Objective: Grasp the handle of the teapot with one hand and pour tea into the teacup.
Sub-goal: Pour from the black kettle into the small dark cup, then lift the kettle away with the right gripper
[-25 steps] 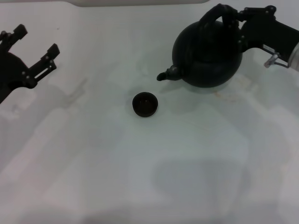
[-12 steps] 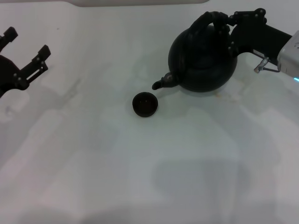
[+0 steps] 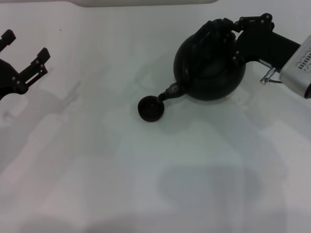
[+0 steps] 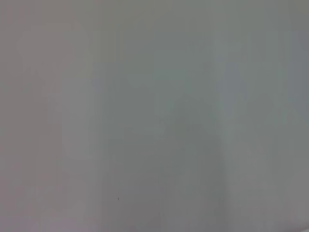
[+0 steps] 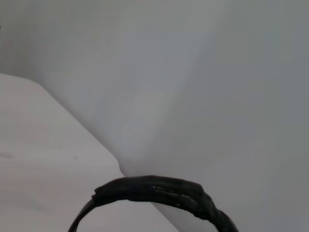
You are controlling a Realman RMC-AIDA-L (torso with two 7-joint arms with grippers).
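1. Left wrist view: blank grey surface only. Right wrist view: only part of the handle [image 5: 159, 191] in sight, cut off at the frame edge.
2. No legible writing; marks on the right arm's grey housing too small to read.
3. Right gripper [image 3: 228, 29] at far right, fingers clamped on the handle [image 3: 214, 30] of the teapot [image 3: 209, 65].
4. Teapot tilted, spout just over the rim of the teacup [image 3: 150, 108] on the white counter [image 3: 97, 170].
5. Left gripper [image 3: 25, 54] at far left, fingers spread wide, holding nothing.
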